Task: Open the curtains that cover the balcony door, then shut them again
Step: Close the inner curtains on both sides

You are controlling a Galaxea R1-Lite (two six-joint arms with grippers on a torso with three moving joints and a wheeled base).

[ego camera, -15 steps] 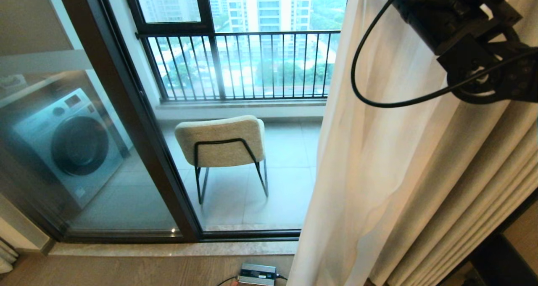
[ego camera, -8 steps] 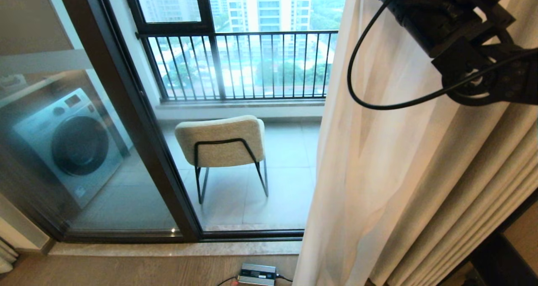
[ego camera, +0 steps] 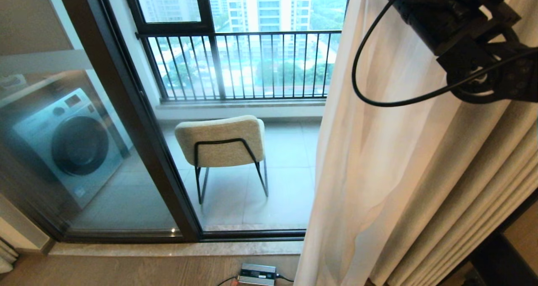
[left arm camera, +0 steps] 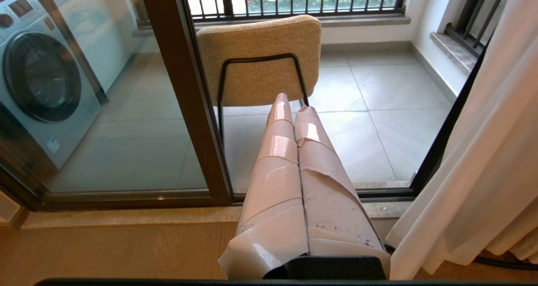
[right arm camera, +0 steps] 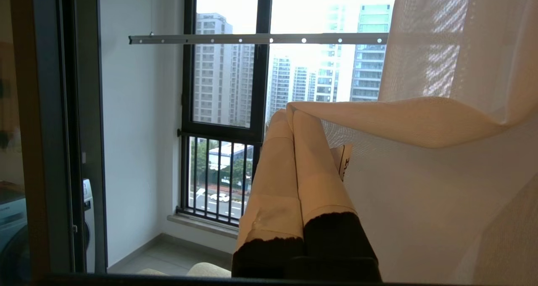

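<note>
The curtains [ego camera: 399,151] hang bunched at the right, a sheer white panel in front of thick cream drapes. They leave the glass of the balcony door [ego camera: 138,122] with its dark frame uncovered. My right arm [ego camera: 462,29] reaches up at the top right. In the right wrist view my right gripper [right arm camera: 288,111] is shut on the sheer curtain's [right arm camera: 441,172] folded leading hem, which stretches taut away from the tips. My left gripper [left arm camera: 290,103] is shut and empty, parked low before the door frame [left arm camera: 185,88], with the curtain [left arm camera: 483,151] beside it.
A beige chair [ego camera: 220,141] stands on the balcony behind the glass, with a washing machine [ego camera: 71,143] to its left and a black railing [ego camera: 243,63] on the outer window. A small grey box with cables [ego camera: 257,274] lies on the wooden floor by the sill.
The right arm swayed slightly left and back again. The sheer curtain's lower edge has drifted slightly to the right. The left arm has not moved.
</note>
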